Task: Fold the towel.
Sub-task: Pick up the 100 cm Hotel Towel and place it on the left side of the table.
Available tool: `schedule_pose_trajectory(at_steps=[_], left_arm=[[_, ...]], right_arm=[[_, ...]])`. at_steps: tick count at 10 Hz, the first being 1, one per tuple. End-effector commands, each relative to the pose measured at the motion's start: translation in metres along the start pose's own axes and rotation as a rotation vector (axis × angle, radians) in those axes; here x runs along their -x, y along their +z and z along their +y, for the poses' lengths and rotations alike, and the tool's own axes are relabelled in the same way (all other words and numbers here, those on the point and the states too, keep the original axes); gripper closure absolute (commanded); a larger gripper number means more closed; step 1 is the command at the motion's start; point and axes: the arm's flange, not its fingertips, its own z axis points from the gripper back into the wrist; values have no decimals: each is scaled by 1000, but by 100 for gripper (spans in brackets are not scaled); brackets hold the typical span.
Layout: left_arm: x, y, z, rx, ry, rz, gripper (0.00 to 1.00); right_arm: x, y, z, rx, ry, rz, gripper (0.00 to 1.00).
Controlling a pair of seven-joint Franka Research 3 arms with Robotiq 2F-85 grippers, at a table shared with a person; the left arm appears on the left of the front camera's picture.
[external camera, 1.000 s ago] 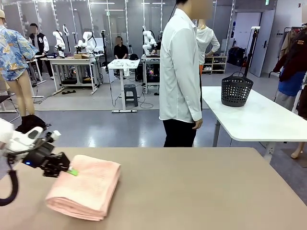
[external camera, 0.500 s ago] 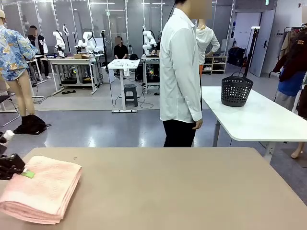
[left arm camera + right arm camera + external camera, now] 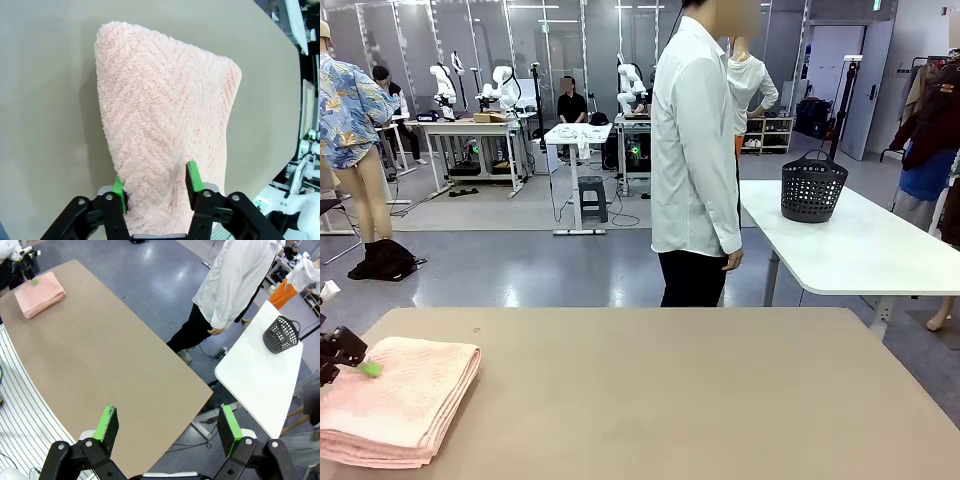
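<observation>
towel (image 3: 395, 400) further left, basket (image 3: 813, 187) unfilled

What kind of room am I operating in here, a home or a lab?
Most likely a robotics lab or data-collection hall, not a home. Behind the brown table holding the folded towel stand other workbenches, a bare grey floor, and a white table carrying a dark basket.

Salmon-pink towel (image 3: 395, 400) — folded, flat — at the table's near-left corner.
</observation>
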Motion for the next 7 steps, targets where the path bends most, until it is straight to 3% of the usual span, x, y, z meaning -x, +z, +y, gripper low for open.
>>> schedule_pose_trajectory(at_steps=[1,2,7], left_arm=[[0,0,-5,-44,13,14,11],[0,3,-11,-38,-11,20,1],[2,27,-14,-120,-31,-6,0]], right_arm=[[0,0,1,2,-3,1,0],[0,0,1,2,-3,1,0],[0,0,1,2,-3,1,0]])
